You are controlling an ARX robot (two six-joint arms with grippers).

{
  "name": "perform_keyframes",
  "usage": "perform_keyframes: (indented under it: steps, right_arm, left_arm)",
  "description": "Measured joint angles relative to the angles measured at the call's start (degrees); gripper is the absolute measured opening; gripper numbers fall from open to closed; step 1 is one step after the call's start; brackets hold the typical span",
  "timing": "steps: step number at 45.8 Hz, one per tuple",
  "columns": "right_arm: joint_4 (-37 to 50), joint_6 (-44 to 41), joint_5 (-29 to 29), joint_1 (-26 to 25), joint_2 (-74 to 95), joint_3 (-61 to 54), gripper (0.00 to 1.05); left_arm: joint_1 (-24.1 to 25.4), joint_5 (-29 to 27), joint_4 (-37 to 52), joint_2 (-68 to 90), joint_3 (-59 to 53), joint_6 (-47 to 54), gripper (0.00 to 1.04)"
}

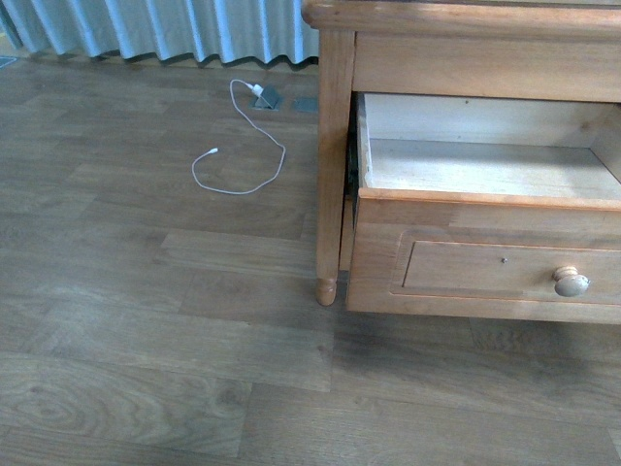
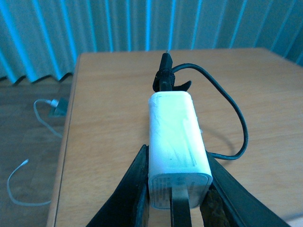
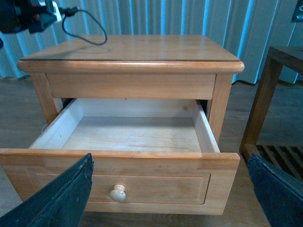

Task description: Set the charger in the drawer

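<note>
Black fingers (image 2: 137, 189) of the left gripper (image 2: 176, 194) fill the near edge of the left wrist view, closed from both sides on the charger (image 2: 177, 142), a white boxy adapter held lengthwise between the 2 jaws. Its thin black cable (image 2: 234, 113) leaves the far end and curls round in a loop over the nightstand top (image 2: 109, 118). The charger is outside the drawer, over the wooden top; in the right wrist view it shows with the left gripper (image 3: 28, 14) over the top's far left corner, and whether it touches the wood cannot be told. Furthest left in the front view, a long thin white cable (image 1: 243, 155) lies curled on the grey-brown plank floor (image 1: 146, 320), its plug end near a floor socket (image 1: 266, 97) in front of the pale pleated curtain (image 1: 165, 24). Right of it stands the nightstand leg (image 1: 333, 165), then the drawer (image 1: 485, 170), pulled out, its pale inside bare, with 1 round pale knob (image 1: 571, 282) on the recessed front panel. The right gripper (image 3: 169, 160) hangs in front of the drawer front, its 2 dark fingers (image 3: 61, 198) spread wide apart and gripping nothing, with the knob between them. Furthest right, beside the nightstand, stands a darker wooden side table (image 3: 279, 71) with a slatted lower shelf.
</note>
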Motion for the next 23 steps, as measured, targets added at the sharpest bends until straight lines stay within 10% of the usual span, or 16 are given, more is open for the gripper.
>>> perform_keyframes:
  steps: [23]
  right_arm:
    - [0.0,0.0,0.0,0.0,0.0,0.0,0.96]
  left_arm:
    - [-8.1,18.9,0.1,-9.7,-18.0,10.9,0.24]
